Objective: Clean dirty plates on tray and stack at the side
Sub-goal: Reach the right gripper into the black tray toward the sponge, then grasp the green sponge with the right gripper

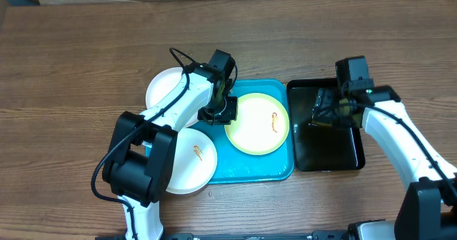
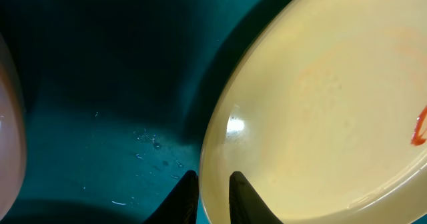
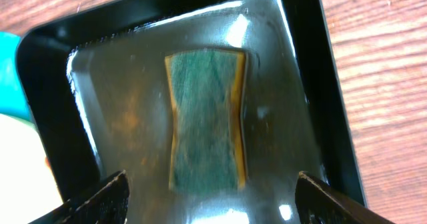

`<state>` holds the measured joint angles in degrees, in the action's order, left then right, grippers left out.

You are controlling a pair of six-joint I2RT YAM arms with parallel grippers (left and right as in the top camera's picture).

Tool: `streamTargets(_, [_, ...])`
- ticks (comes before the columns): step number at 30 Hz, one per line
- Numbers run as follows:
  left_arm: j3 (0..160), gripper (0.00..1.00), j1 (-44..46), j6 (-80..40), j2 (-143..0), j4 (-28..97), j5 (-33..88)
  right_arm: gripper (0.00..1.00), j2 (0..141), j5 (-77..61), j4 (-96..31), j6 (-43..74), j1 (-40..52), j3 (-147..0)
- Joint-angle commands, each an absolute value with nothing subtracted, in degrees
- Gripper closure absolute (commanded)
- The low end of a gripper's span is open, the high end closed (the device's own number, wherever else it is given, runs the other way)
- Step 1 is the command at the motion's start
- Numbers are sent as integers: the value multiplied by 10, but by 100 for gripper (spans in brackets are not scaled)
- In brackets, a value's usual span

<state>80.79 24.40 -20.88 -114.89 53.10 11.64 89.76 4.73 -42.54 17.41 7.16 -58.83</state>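
Plates are spread out: the yellow-green-rimmed plate (image 1: 258, 129) lies in the turquoise tray (image 1: 250, 170), toward its 3 o'clock end. A white plate (image 1: 166, 86) is at that plate's 10 o'clock and a smeared white plate (image 1: 191, 165) at its 8 o'clock; how they meet the tray I cannot tell. My left tool (image 2: 213, 184) is clamped on the rimmed plate's 9 o'clock edge. My right tool (image 3: 210, 184) hangs with its fingers wide apart over the sponge (image 3: 205, 121) in the black tray (image 1: 328, 158).
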Motion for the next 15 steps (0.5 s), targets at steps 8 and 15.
streamTargets(8, [807, 81, 248, -208, -1159, 533, 114, 19, 898, 48, -276, 198, 70, -477])
streamTargets(15, [807, 81, 248, -208, -1159, 533, 114, 20, 898, 42, -230, 224, 70, -433])
